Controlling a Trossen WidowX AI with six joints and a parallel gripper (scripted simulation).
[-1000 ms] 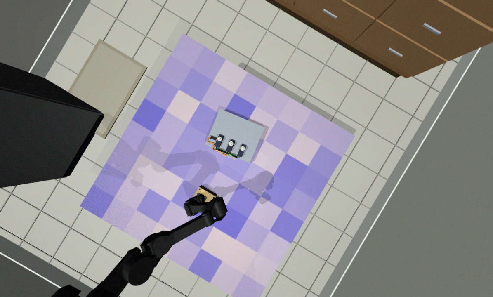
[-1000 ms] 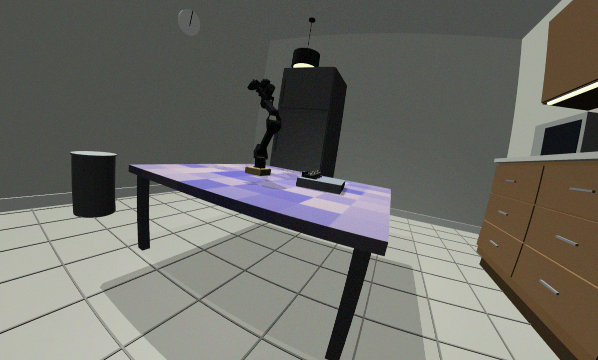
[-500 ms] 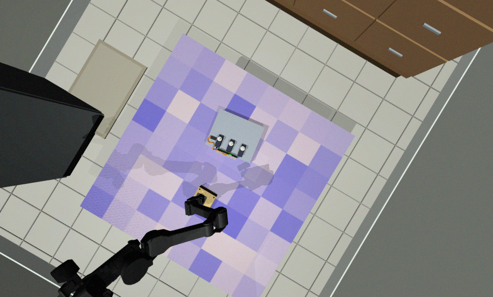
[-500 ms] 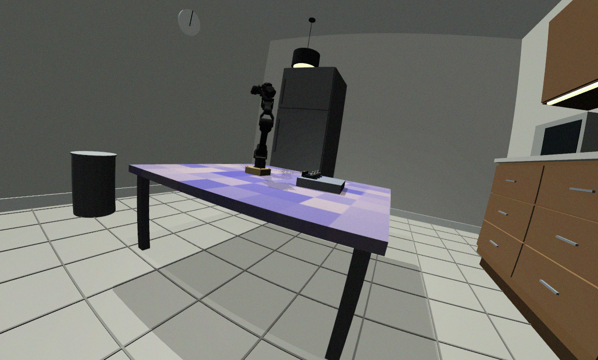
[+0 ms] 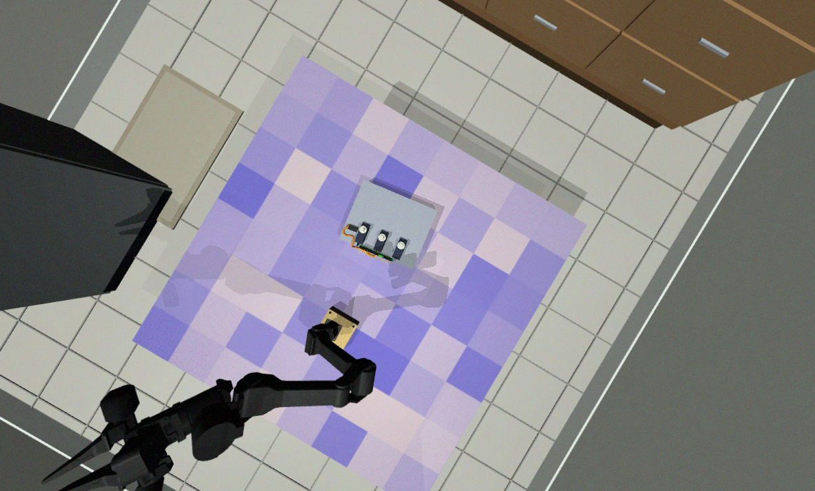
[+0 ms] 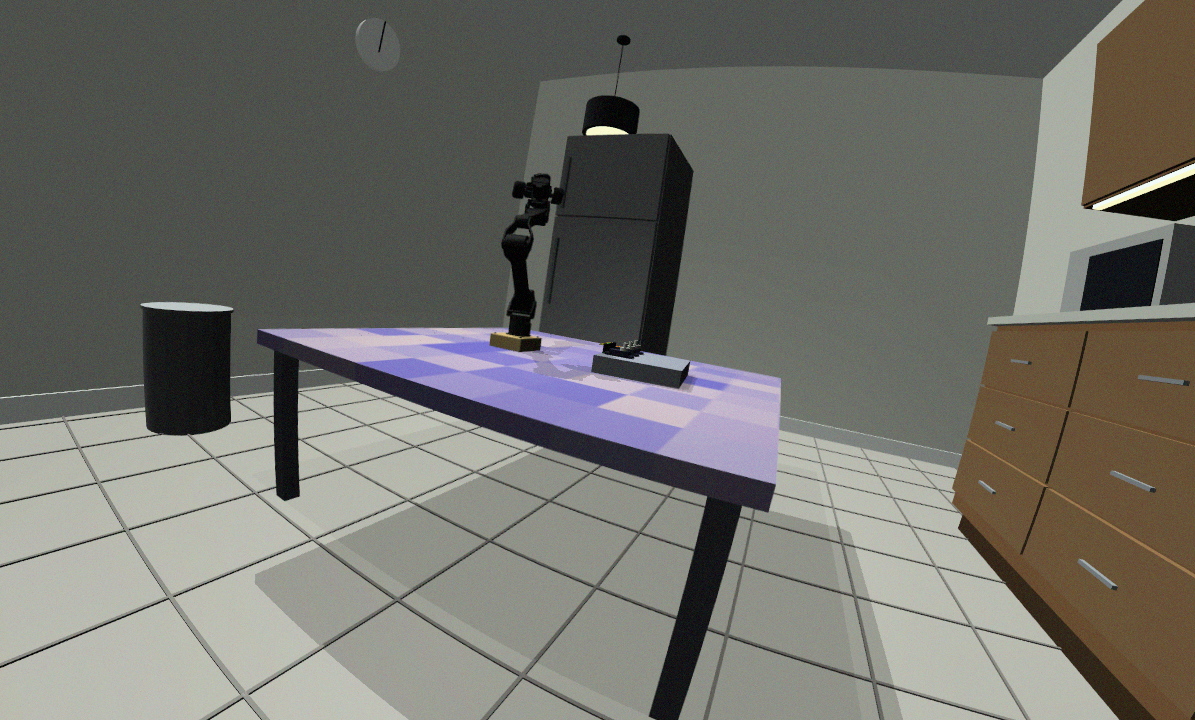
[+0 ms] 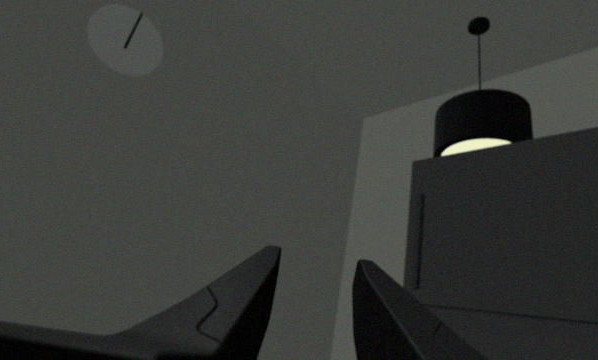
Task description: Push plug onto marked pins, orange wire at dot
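A grey-blue block (image 5: 391,204) (image 6: 641,369) lies on the table. Near one edge it bears three dark upright pieces with pale round tops, the middle one (image 5: 382,238) between the others. An orange lead (image 5: 353,238) loops beside them and runs along a dark strip at that edge. A small green mark shows there. The plug, the separate pins and the dot are too small to tell. My gripper (image 5: 52,485) (image 7: 317,266) is partly open, with nothing between its fingers. It is raised high, far from the block, and points at the room's wall.
The arm's yellowish base (image 5: 347,337) (image 6: 514,342) stands on the patchwork table (image 5: 391,360) (image 6: 494,385). A tall dark fridge (image 5: 43,226) (image 6: 607,241) (image 7: 519,225) stands beyond the table. A lamp (image 6: 610,114) (image 7: 483,117) hangs nearby. Wooden drawers (image 5: 691,48) (image 6: 1147,429) stand on another side.
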